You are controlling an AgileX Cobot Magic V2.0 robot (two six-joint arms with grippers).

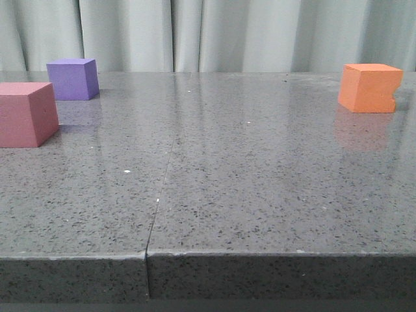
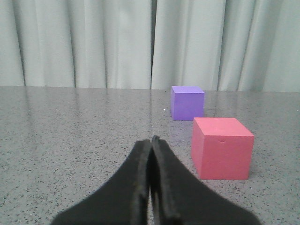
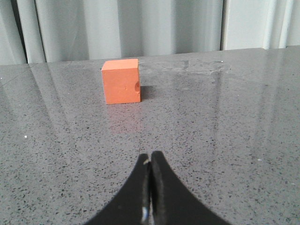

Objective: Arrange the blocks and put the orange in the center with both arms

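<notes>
Speckled grey stone table [image 1: 260,195] across the front view, pale curtain [image 1: 214,32] behind. Pink-red cube [image 1: 25,114] at the left edge, purple cube [image 1: 73,78] just behind it, apart. Notched orange cube [image 1: 368,88] far right, well apart from both. No arms in sight here.

Left wrist view: left gripper [image 2: 151,140] pressed fully together, holding nothing, low over the table. Pink-red cube [image 2: 221,147] ahead and to one side, purple cube [image 2: 187,102] beyond it.

Right wrist view: right gripper [image 3: 150,157] likewise closed tight and empty. Orange cube [image 3: 121,81] ahead, well apart, standing flat.
</notes>
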